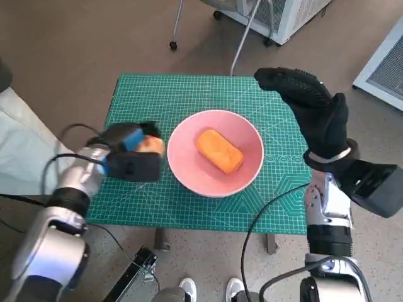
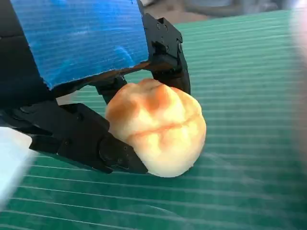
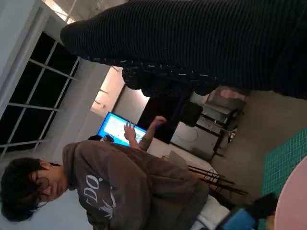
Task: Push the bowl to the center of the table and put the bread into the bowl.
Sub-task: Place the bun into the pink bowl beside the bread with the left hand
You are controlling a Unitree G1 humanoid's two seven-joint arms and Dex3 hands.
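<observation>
A pink bowl (image 1: 189,170) stands near the middle of the green mat-covered table (image 1: 189,94). An orange bread loaf (image 1: 219,151) lies inside it. Just left of the bowl, my left hand (image 1: 129,154) grips a pale round bread roll (image 1: 150,146). In the left wrist view the roll (image 2: 156,127) sits between the black fingers (image 2: 96,143), low over the mat. My gloved right hand (image 1: 312,107) hovers right of the bowl, fingers stretched out, holding nothing. In the right wrist view the glove (image 3: 201,43) fills the top and the bowl's rim (image 3: 298,201) shows at a corner.
A black cable (image 1: 264,211) crosses the table's front right part. White equipment on wheels (image 1: 277,16) stands beyond the far edge. Pale cloth (image 1: 19,145) lies to the left. A person in a brown hoodie (image 3: 124,191) shows in the right wrist view.
</observation>
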